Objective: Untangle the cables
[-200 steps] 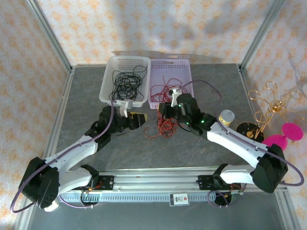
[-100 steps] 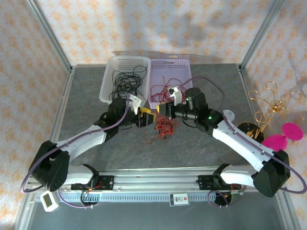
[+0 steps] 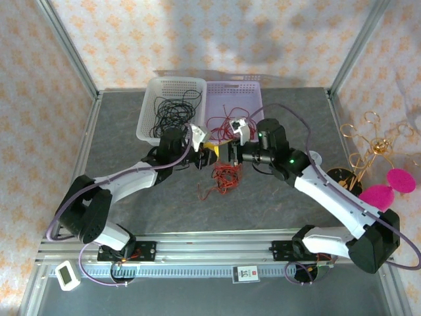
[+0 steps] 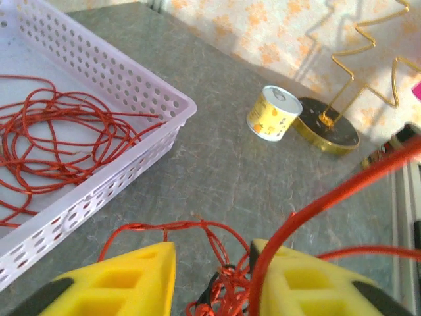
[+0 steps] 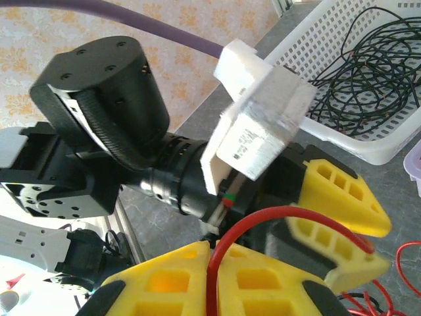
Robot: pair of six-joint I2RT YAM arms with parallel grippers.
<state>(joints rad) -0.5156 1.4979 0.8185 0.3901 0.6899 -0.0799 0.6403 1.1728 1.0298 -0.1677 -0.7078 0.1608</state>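
Two arms (image 3: 131, 184) reach inward, meeting: right tool (image 5: 210, 280) pinches the cables (image 3: 224, 178), left tool (image 4: 212, 257) gapes.

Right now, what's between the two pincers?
A red cable arcs from the right pincer, which clamps it, across to the left pincer; the right wrist view shows it.

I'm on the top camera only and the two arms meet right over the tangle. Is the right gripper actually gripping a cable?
Observer: Yes. On the right wrist camera the right gripper is shut on a red cable, which arcs up from between its yellow fingers.
Operator: Is the left one closed too?
Observer: No. On the left wrist camera the left gripper is open, with the tangled cables in the gap.
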